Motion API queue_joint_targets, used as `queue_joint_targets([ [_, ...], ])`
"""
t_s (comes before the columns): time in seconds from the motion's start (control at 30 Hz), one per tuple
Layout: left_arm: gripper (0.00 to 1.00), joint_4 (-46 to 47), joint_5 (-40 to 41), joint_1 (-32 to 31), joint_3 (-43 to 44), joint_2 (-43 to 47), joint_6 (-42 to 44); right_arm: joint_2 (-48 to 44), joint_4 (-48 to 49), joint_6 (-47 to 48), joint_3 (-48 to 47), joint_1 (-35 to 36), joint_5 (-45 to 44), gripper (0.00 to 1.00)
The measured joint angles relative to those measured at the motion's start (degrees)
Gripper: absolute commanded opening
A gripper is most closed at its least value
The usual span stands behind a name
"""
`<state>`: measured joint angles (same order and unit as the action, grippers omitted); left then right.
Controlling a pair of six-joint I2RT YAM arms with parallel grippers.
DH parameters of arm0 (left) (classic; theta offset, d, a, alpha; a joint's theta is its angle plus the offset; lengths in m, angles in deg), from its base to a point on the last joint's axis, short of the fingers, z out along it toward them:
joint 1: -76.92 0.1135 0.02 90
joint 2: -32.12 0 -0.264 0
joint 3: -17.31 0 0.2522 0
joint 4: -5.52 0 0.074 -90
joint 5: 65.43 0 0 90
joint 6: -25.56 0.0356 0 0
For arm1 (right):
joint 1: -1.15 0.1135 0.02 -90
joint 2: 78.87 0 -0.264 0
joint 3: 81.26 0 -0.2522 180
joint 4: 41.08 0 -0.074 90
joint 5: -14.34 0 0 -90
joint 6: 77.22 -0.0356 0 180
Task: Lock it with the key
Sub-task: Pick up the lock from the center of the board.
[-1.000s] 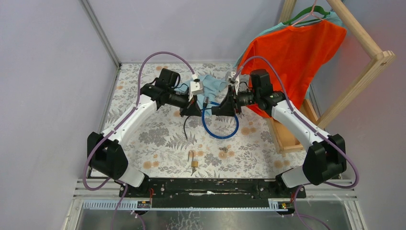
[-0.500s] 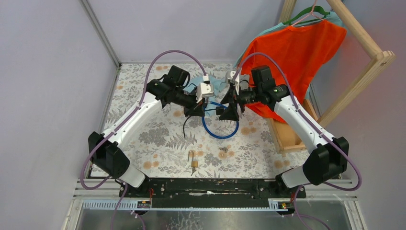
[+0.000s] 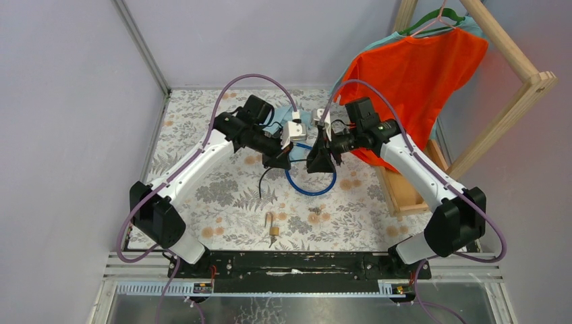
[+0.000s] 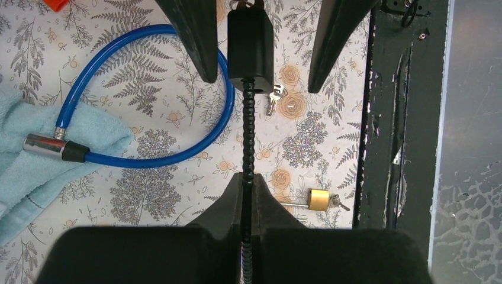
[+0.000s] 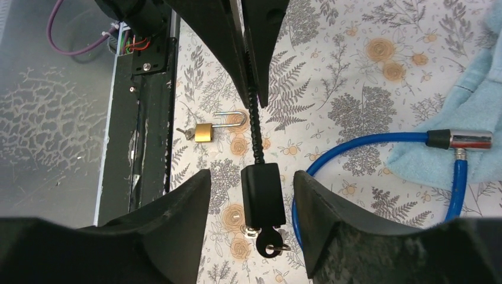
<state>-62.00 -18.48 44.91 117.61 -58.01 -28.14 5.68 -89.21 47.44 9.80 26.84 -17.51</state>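
Observation:
My left gripper [image 4: 248,184] is shut on the black ribbed cable [image 4: 248,127] of a cable lock. It holds the lock's black body [image 5: 261,189] up above the table. A black-headed key [image 5: 269,245] with a small ring sticks out of the body's end. My right gripper [image 5: 251,177] is open, with a finger on each side of the body and a gap on both sides. A tiny grey key bunch [image 4: 273,98] lies on the table below and also shows in the top view [image 3: 313,212]. In the top view the left gripper [image 3: 280,160] and the right gripper [image 3: 318,162] face each other.
A blue cable lock loop [image 3: 310,194] lies under the grippers, its metal end on a light blue cloth [image 4: 23,171]. A brass padlock [image 3: 273,230] with open shackle lies near the black base rail [image 3: 303,262]. An orange shirt [image 3: 418,67] hangs on a wooden rack [image 3: 519,88] at the right.
The left gripper has moved right with the cable. The right gripper has come in around the lock body. The two grippers now stand closer together over the blue loop.

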Motion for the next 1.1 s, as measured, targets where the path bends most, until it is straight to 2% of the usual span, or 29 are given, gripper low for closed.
queue_joint_targets([
  [0.13,0.0,0.0,0.0,-0.2,0.0,0.0,0.0,1.0,-1.0,0.9,0.0,0.5,0.0,0.5],
  [0.2,0.0,0.0,0.0,-0.2,0.0,0.0,0.0,1.2,-1.4,1.3,0.0,0.5,0.0,0.43],
  [0.27,0.0,0.0,0.0,-0.2,0.0,0.0,0.0,1.2,-1.5,1.6,0.0,0.5,0.0,0.33],
  [0.4,0.01,-0.1,0.0,-0.2,0.0,0.0,0.0,1.2,-1.7,2.0,0.0,0.5,0.0,0.03],
  [0.43,0.03,-0.2,0.0,-0.2,0.0,0.0,0.0,1.2,-1.7,2.1,0.0,0.5,0.0,0.0],
  [0.53,0.19,-0.2,0.0,-0.2,0.0,0.0,0.0,1.2,-1.7,1.9,0.0,0.4,0.0,0.0],
  [0.67,0.49,-0.2,-0.4,0.6,0.1,0.0,-0.2,1.1,-0.5,0.6,0.5,-0.6,1.3,0.0],
  [0.77,0.62,-0.2,-1.6,2.4,0.2,0.2,-0.2,0.5,0.6,-0.7,1.6,-3.2,2.5,0.0],
  [0.9,0.68,-0.2,-3.6,8.9,-0.3,1.6,-0.1,-1.8,1.0,-1.6,2.4,-6.2,3.0,0.0],
  [1.0,0.68,-0.2,-4.3,13.6,-2.2,3.9,0.7,-4.5,1.0,-2.1,3.0,-7.5,3.1,0.0],
  [1.1,0.64,-0.3,-4.6,14.8,-4.8,5.7,1.8,-6.7,1.0,-2.5,3.1,-8.0,3.9,0.0],
])
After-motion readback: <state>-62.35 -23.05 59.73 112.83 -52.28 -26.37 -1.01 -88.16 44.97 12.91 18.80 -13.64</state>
